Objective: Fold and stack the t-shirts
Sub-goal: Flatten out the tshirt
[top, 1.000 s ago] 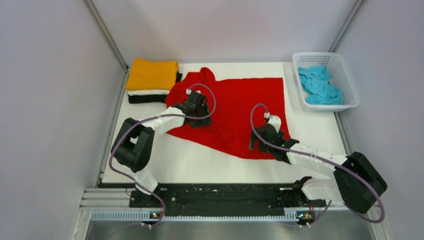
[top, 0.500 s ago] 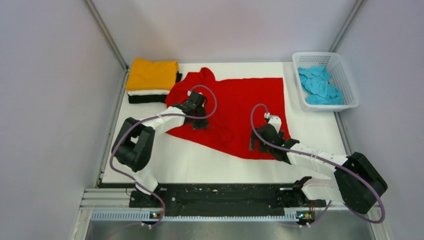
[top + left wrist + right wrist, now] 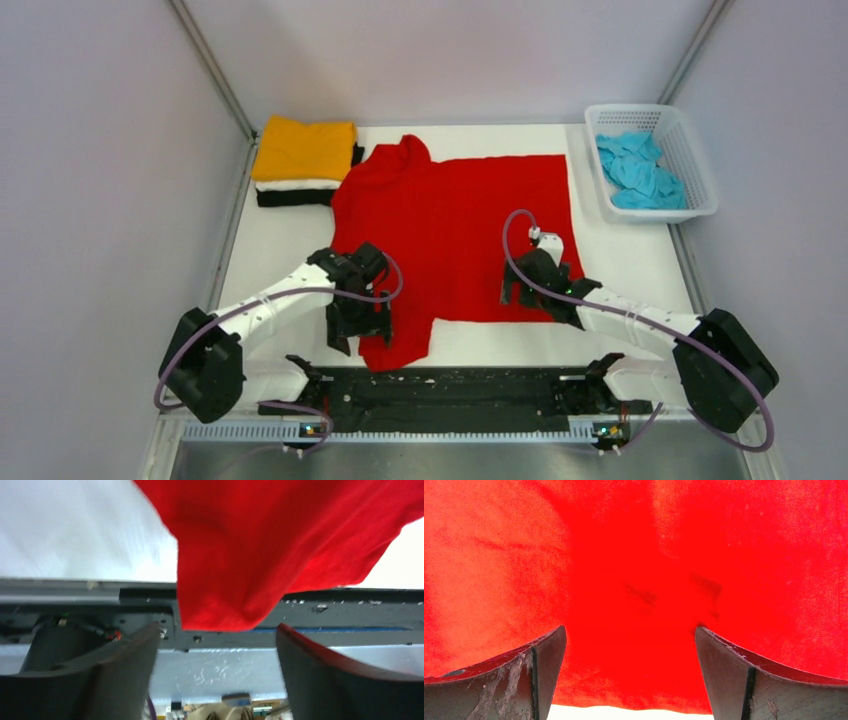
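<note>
Near edge: left gripper (image 3: pixel 217 626) is hanging low, fingers spread wide, nothing pinched between them. Just ahead of it, a loose flap of the red t-shirt (image 3: pixel 455 215) is drooping off the table (image 3: pixel 640 262) onto the black rail (image 3: pixel 480 385).

Right gripper (image 3: pixel 629 628) is sitting over the shirt's near hem, fingers also parted, cloth lying flat beneath them.

Mid-table: the rest of the red t-shirt is lying spread out.

Far left: orange-yellow t-shirt (image 3: pixel 305 148) is resting folded on the white t-shirt (image 3: pixel 296 185), which is on the black t-shirt (image 3: pixel 293 198), just beside the red sleeve.

Far right: light blue t-shirt (image 3: pixel 635 170) is lying crumpled inside the basket (image 3: pixel 697 212).
</note>
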### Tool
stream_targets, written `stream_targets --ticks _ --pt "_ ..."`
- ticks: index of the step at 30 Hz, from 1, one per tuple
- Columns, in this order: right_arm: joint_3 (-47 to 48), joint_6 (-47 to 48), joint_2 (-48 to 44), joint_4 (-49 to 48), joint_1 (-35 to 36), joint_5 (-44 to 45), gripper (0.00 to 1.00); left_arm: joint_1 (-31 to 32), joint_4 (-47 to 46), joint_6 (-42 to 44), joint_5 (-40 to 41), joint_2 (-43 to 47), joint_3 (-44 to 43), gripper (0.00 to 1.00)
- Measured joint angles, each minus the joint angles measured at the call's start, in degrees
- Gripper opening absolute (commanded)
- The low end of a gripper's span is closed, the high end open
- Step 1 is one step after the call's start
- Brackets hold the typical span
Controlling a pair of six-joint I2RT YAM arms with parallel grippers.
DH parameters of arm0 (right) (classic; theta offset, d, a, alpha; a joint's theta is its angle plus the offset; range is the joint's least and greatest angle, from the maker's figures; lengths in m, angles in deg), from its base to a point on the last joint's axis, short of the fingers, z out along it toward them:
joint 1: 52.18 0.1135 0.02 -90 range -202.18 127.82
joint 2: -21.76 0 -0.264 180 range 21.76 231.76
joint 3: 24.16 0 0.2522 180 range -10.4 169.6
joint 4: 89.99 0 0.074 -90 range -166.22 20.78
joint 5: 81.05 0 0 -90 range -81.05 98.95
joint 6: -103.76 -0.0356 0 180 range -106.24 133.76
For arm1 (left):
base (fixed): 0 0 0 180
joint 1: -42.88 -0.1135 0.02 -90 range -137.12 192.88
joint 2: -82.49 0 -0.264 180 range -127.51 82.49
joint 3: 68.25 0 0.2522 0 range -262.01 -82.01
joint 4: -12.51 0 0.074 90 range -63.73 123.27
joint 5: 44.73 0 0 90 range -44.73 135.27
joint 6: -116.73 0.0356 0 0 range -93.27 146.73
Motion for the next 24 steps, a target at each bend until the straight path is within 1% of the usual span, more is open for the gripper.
stream_targets --ticks 3,6,9,13,15,18,21,24 --pt "0.0 0.17 -0.02 0.02 0.0 -0.09 0.99 0.0 4.72 -1.07 1.68 0.04 -2.27 0.99" --pt "0.0 0.17 -0.57 0.7 0.0 -0.31 0.99 -0.02 4.7 -1.16 5.11 0.04 -7.1 0.99" --pt "0.0 0.15 -1.79 1.9 -0.02 -0.55 0.99 -0.52 -0.26 -1.07 9.16 -0.02 -10.43 0.99" --pt "0.07 0.13 -3.78 2.86 -0.02 -0.55 0.99 -2.86 -10.25 -0.48 10.54 -2.14 -10.75 0.99" --pt "0.07 0.04 -4.42 3.23 -0.04 -0.31 0.99 -4.59 -15.47 0.17 10.62 -6.16 -10.75 0.99" --pt "0.07 -0.07 -4.13 3.23 -0.39 -0.02 0.99 -6.19 -20.44 1.25 11.41 -13.42 -10.8 0.99" --pt "0.07 -0.09 -2.25 1.97 -2.19 -0.13 0.99 -7.58 -23.89 2.29 11.43 -20.72 -11.19 0.99" --pt "0.15 -0.39 0.96 -1.64 -5.66 0.33 0.99 -8.7 -24.06 3.28 11.45 -25.4 -15.21 0.99"
